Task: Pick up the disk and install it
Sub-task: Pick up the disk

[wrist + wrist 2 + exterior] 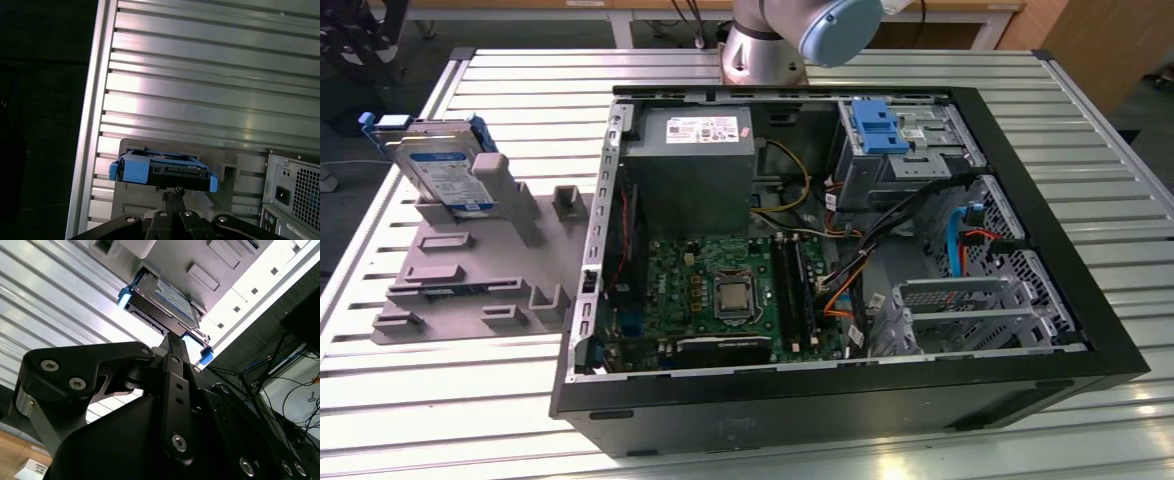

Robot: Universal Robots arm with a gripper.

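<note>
At my fingers (pixel 172 194): pressed together tip to tip with nothing between them, as both wrist views show (pixel 175 342).
Just past my tips: the disk (pixel 165 172), its narrow connector edge turned towards me. I cannot tell whether my tips touch that edge or stop just beside it.
Disk: a flat silver drive with a white-and-blue label (pixel 167 297), framed in a blue carrier (pixel 135 170) whose corners stick out at both ends.
Where the disk sits: on edge and leaning back in a grey fixture (pixel 480 270), not lifted and not in the computer.
In the exterior view: the disk (pixel 438 165) is at the far end of the fixture, on the exterior view's left, label side facing the camera, with one grey upright of the fixture in front of part of it.
Fixture: a low grey plate with several small blocks and posts, lying flat on the slatted metal bench (pixel 427 400).
Computer case (pixel 854 400): lying open-side-up on the bench, just beside the fixture towards the exterior view's right, well apart from the disk.
Inside the case: a grey power supply (pixel 694 160) with a white sticker at the far side, a green motherboard (pixel 707 280) nearer the camera, and an upright blue bracket (pixel 874 125) near the far right corner.
My arm base (pixel 781 40): at the far edge of the bench, behind the case.
</note>
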